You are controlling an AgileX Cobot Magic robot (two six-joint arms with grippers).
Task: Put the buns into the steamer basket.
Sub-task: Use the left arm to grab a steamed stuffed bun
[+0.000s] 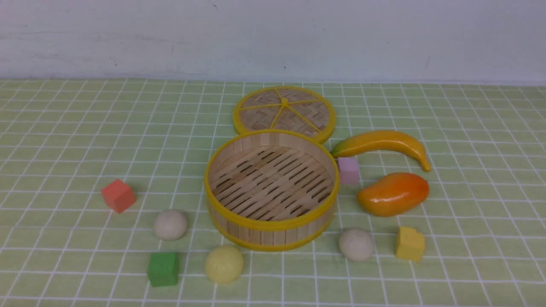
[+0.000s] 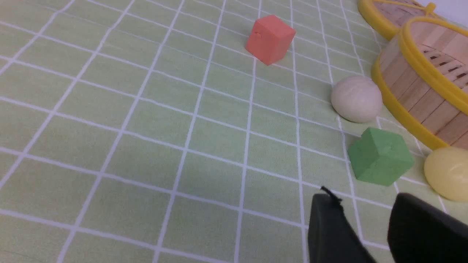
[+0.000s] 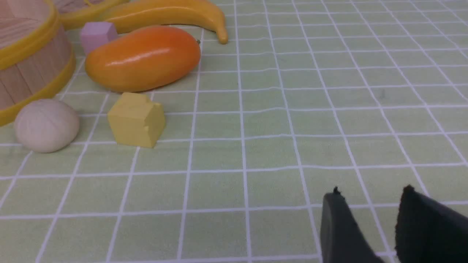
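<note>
Front view shows the steamer basket [image 1: 264, 236] in the middle of the worktop [image 1: 64, 149] with nothing in it, its slatted floor bare. Its woven lid [image 1: 283, 108] lies flat behind it, partly hidden by the basket's far rim. All three buns sit on the cloth outside the basket. The left beige bun [image 1: 170, 224] is near its left front. The yellow bun [image 1: 224, 264] is just in front, beside a green cube [image 1: 163, 269]. The right beige bun [image 1: 356, 244] is near its right front, beside a yellow cube [image 1: 410, 243].

Left wrist view has the left fingers [image 2: 329, 226] apart with nothing between them. The green cube is nearest to them, the left beige bun lies beyond it, and the yellow bun is cut off by the picture edge. Right wrist view has the right fingers [image 3: 340, 226] apart and empty too, well apart from the right beige bun. Only the tips of either pair show
</note>
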